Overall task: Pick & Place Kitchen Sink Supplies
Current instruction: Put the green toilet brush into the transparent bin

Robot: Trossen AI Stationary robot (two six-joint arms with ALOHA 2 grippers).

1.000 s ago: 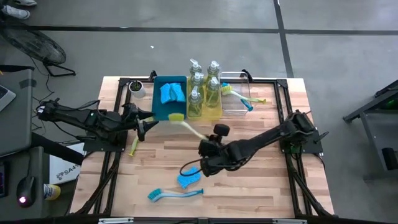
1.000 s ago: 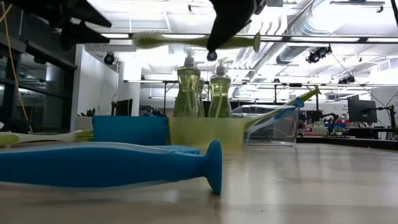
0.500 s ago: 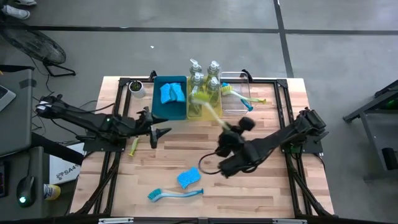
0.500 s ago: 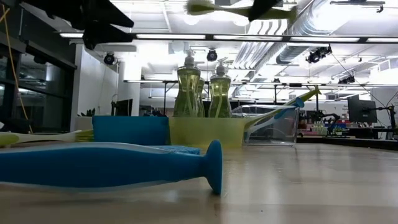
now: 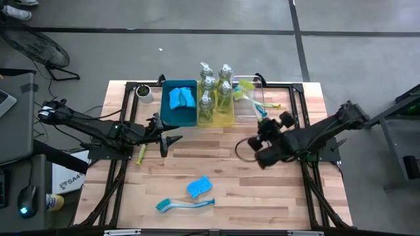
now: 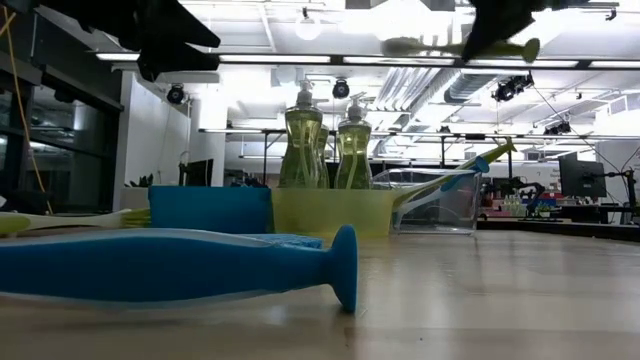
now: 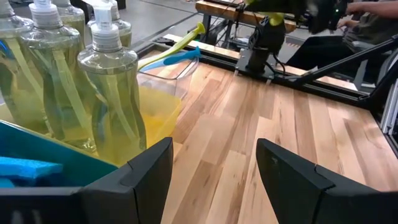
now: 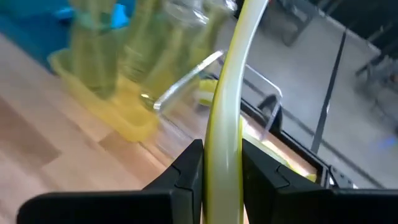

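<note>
The right gripper (image 5: 262, 128) hangs above the right half of the pale wooden slat table (image 5: 216, 164), its fingers (image 8: 186, 168) clamped narrowly on the handle of a yellow-green long-handled dish brush (image 5: 250, 98), which it holds in the air; the brush head reaches out over the clear plastic bin (image 5: 248, 113) at the table's far edge. In the low view this brush (image 6: 455, 46) shows as a blurred horizontal bar high above the table. The clear bin already holds other long-handled brushes, one blue and one yellow-green (image 5: 266, 107), their handles leaning out over its rim. Just beside it stands a shallow yellow tray (image 5: 216, 118) with several clear pump bottles of yellowish-green soap (image 5: 207, 108), upright and close together, and next to that a teal-blue bin (image 5: 177, 113) with bright-blue wavy-edged sponges (image 5: 181, 98) inside. The left gripper (image 5: 168, 137) waits over the left part of the table, near the teal bin, its fingers (image 7: 146, 180) spread wide and holding nothing. Below it, on the table, lies another yellow-green brush (image 5: 140, 154). Nearer the front edge lie a loose bright-blue sponge (image 5: 199, 187) and, just beside it, a blue long-handled dish brush (image 5: 184, 204) lying flat. A small white cup with dark contents (image 5: 144, 92) stands at the far left corner.
</note>
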